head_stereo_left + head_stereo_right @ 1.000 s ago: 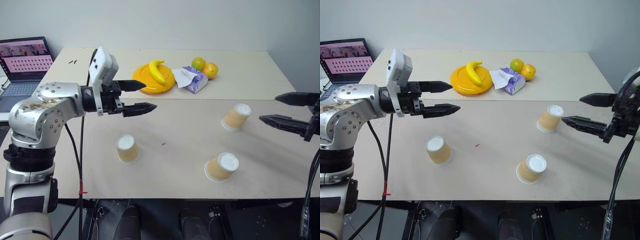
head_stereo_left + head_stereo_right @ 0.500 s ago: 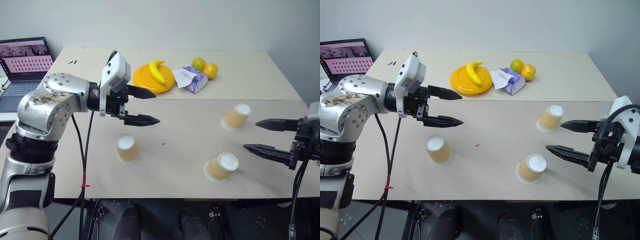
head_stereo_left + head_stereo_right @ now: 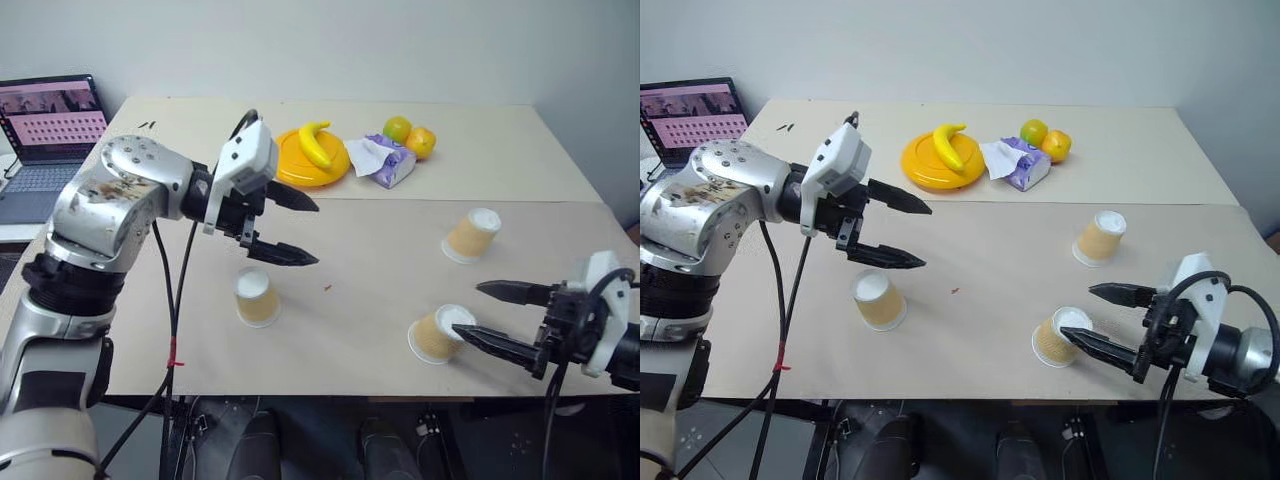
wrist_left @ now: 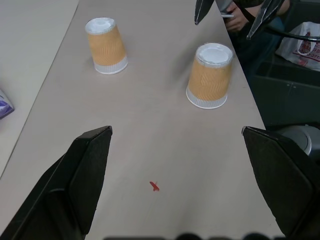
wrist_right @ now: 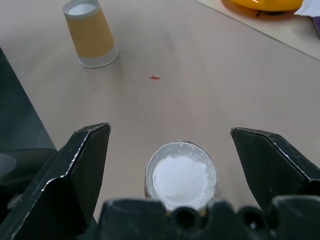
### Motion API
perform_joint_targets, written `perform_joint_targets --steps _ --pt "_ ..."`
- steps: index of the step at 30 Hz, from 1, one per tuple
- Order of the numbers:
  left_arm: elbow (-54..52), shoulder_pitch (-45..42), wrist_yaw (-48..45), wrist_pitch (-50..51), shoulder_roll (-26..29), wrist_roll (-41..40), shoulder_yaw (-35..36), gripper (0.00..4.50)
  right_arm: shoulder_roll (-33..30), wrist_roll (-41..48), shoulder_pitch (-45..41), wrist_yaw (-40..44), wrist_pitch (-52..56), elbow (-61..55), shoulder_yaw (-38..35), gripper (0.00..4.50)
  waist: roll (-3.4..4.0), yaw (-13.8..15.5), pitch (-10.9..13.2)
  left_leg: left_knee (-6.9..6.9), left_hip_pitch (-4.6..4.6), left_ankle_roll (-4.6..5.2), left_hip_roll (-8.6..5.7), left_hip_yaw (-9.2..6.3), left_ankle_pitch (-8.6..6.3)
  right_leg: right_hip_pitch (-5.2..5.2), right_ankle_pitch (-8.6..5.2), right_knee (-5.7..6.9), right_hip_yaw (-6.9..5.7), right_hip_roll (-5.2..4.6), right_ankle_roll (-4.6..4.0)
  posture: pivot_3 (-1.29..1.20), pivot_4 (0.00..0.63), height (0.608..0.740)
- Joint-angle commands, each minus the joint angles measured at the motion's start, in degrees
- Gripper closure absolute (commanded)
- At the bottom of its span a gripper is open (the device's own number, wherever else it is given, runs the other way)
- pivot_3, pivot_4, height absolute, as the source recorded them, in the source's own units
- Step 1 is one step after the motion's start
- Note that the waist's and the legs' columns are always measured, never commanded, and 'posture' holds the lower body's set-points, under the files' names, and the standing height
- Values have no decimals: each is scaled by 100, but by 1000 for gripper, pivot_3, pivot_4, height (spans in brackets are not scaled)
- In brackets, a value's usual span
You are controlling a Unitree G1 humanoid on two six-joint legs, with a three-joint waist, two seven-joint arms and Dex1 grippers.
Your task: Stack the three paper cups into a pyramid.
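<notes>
Right gripper [image 3: 1092, 318], fingers spread, brackets the near-edge paper cup [image 3: 1057, 338]. Left gripper [image 3: 297, 230], released, hovers at twelve o'clock above the left cup [image 3: 256, 296]; bare table [image 3: 350, 250] between them.

Robot test bench in a lab or office room: two plain beige tables [image 3: 330, 330] pushed together against a bare pale wall [image 3: 350, 45]. An open laptop [image 3: 45, 135] showing a grid of thumbnails sits on a side desk. Props on the tables: yellow plate [image 3: 300, 165] with banana [image 3: 316, 140], fruit, tissue pack [image 3: 385, 160].
</notes>
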Motion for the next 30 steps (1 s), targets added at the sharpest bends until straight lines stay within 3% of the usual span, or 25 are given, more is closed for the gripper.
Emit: perform_joint_targets --steps 1,16,30 --pt "-32 -236 -236 -49 86 27 58 58 60 -106 11 -18 -339 1 84 0 0 3 0 0 0 0 0 -1 0 0 0 0 0 0 0 0 150 732" --pt "44 -382 -467 -33 241 272 54 58 200 -619 -316 -59 -1024 715 922 0 0 2 0 1 7 0 0 -8 0 10 -1 0 0 5 -1 0 150 732" --pt "18 -627 -490 392 117 66 117 58 181 -1137 39 100 -1462 1062 1147 0 1 14 0 2 8 0 0 -11 0 14 -2 1 -1 7 -3 0 150 732"
